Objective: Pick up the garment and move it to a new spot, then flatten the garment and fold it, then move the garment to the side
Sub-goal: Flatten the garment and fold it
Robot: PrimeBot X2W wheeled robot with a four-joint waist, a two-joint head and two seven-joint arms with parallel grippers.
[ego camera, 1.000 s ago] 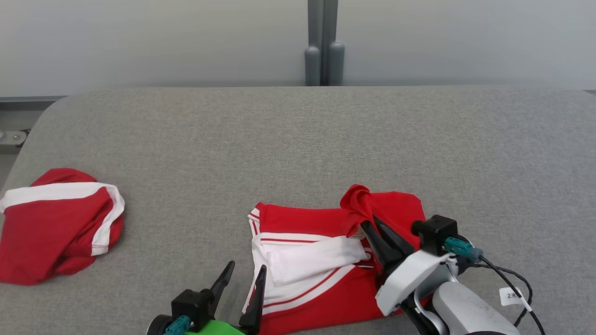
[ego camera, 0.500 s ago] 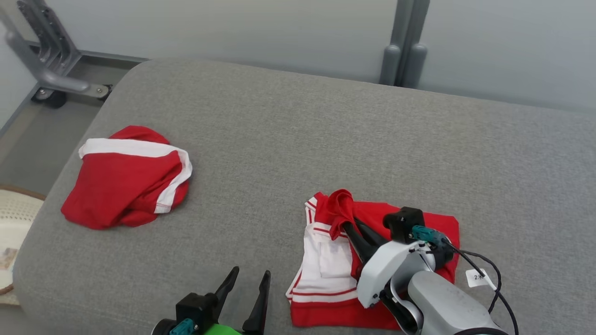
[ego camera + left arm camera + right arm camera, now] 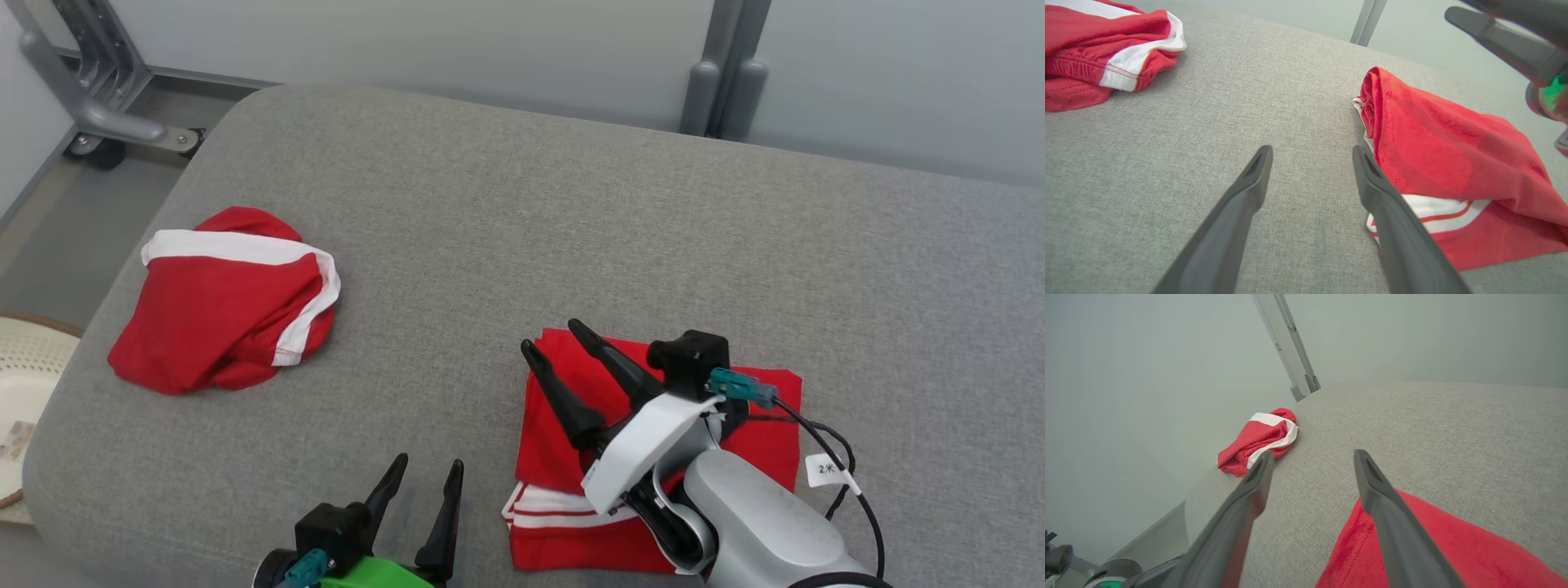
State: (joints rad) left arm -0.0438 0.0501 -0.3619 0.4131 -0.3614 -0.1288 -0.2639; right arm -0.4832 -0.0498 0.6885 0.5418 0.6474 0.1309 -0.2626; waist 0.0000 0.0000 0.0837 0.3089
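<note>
Hovering with jaws spread wide over the folded red garment [image 3: 547, 465], the right tool [image 3: 549, 336] should pinch every layer before moving it aside; left tool [image 3: 429, 464] equally wide.

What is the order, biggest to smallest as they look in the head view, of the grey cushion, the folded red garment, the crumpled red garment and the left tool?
1. Grey cushion.
2. Folded garment: nearer, though partly hidden by the right arm.
3. Crumpled garment.
4. Left tool.
</note>
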